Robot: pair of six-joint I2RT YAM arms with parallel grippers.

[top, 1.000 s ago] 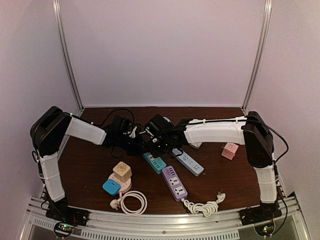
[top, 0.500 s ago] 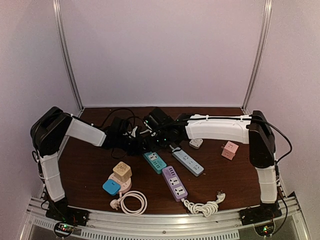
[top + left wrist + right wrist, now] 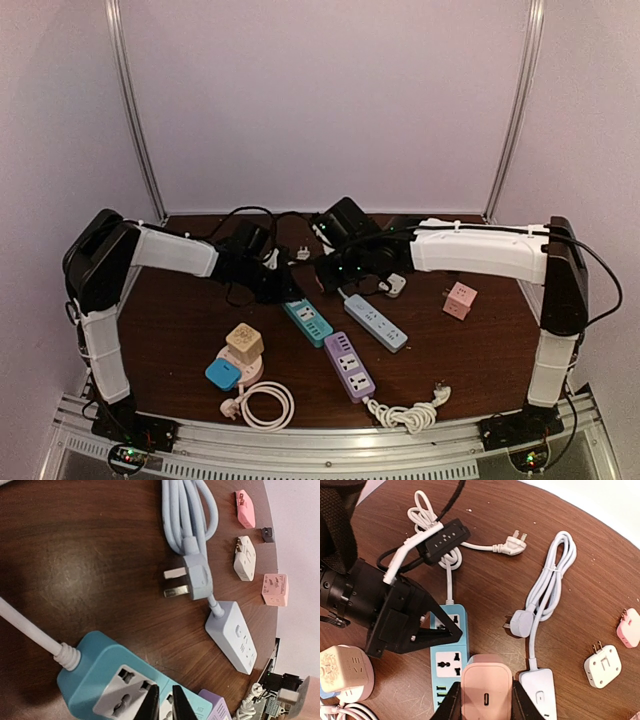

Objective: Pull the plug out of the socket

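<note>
The right end effector point(image 3: 486, 706) is clamped on the pink plug point(image 3: 486, 686), which hangs above the counter point(image 3: 490, 587) and is apart from the teal socket strip point(image 3: 448, 652) below it. The left end effector point(image 3: 162, 706) has its fingers drawn narrow, with the tips resting on the strip's top face near its cord end.

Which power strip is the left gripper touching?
The teal power strip: the left gripper rests on it; the purple strip and light blue strip lie apart.
</note>
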